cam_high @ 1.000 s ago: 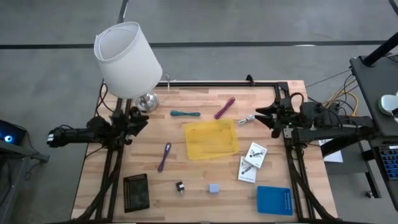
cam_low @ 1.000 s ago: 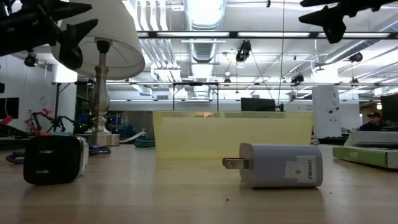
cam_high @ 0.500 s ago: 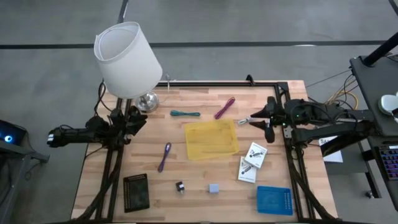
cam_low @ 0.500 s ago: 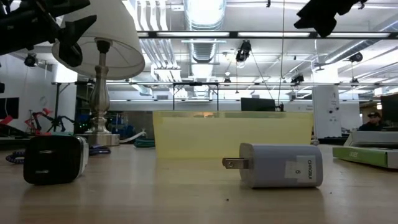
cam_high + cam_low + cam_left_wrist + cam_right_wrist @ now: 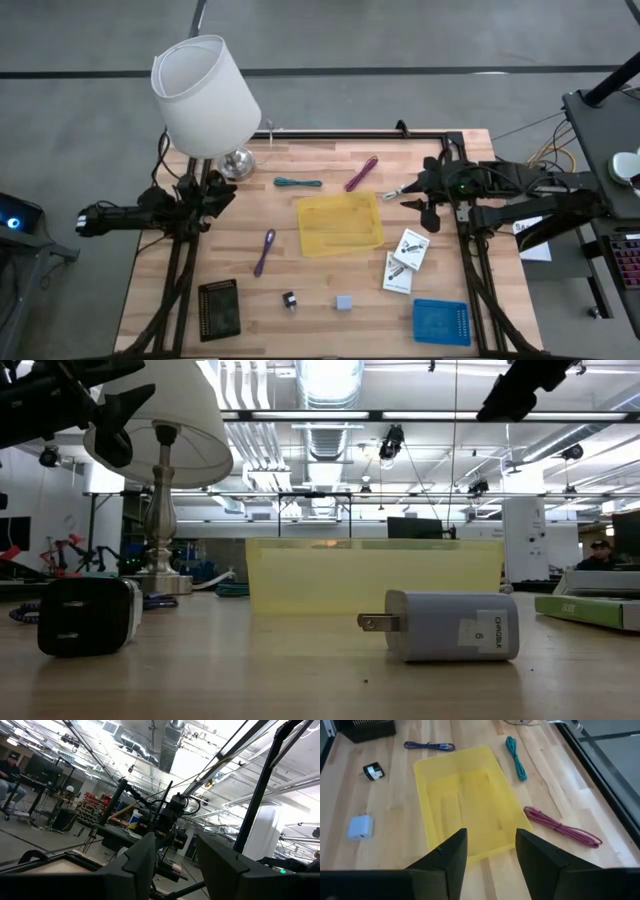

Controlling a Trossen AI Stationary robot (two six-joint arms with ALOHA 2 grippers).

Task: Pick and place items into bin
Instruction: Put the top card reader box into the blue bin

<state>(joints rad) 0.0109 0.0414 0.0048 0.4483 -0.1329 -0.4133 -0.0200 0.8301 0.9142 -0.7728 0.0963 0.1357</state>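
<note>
The yellow bin (image 5: 340, 222) (image 5: 465, 805) sits flat mid-table. Around it on the wood lie a teal cord (image 5: 298, 183), a magenta cord (image 5: 361, 173) (image 5: 562, 827), a purple cord (image 5: 264, 251), a silver clip (image 5: 397, 191), two white packets (image 5: 406, 258), a tiny black piece (image 5: 289, 299) and a grey-blue cube (image 5: 344, 302) (image 5: 450, 625). My right gripper (image 5: 418, 194) (image 5: 490, 850) hangs open in the air near the clip, right of the bin. My left gripper (image 5: 225, 195) (image 5: 175, 855) is open at the table's left edge.
A white lamp (image 5: 205, 95) stands at the far left corner on its metal base (image 5: 236, 162). A black tray (image 5: 219, 306) lies near the near left corner and a blue tray (image 5: 441, 321) near the near right corner. Bare wood shows between the bin and the near edge.
My right gripper has moved a little toward the table's left, toward the bin, and has tipped downward to face the table. Nothing on the table has moved.
</note>
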